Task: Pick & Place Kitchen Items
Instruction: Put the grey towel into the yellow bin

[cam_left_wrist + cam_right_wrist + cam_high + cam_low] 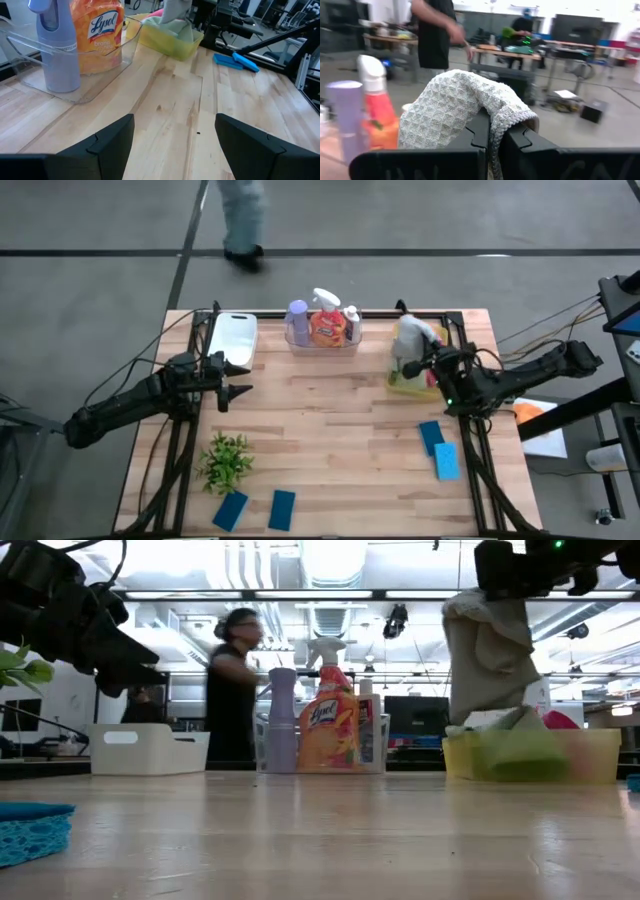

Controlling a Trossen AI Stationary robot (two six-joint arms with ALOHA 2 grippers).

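Note:
My right gripper point(410, 367) is shut on a grey knitted cloth point(488, 652) above the yellow tray point(590, 755) at the table's far right. A green cloth point(520, 752) and a pink cloth point(560, 720) lie in that tray. A purple bottle point(297, 320), an orange spray bottle point(325, 327) and a small white bottle point(351, 318) stand in a clear tray point(322, 345) at the far middle. Several blue sponges point(438, 448) lie on the table. My left gripper point(236, 387) is open and empty near the white tray point(232, 338). My right gripper pinches a fold of the grey cloth point(492, 131) between its two fingers, and the cloth bunches over the fingertips point(480, 125). The cloth hangs below the gripper, slack, over the yellow tray. Its lower end point(485, 718) reaches the green cloth; I cannot tell whether it rests on it.
A green leafy plant point(225, 460) lies at the near left, with two blue sponges point(256, 509) beside it. The middle of the wooden table point(330, 430) is bare. A person point(240, 220) walks on the floor beyond the far edge.

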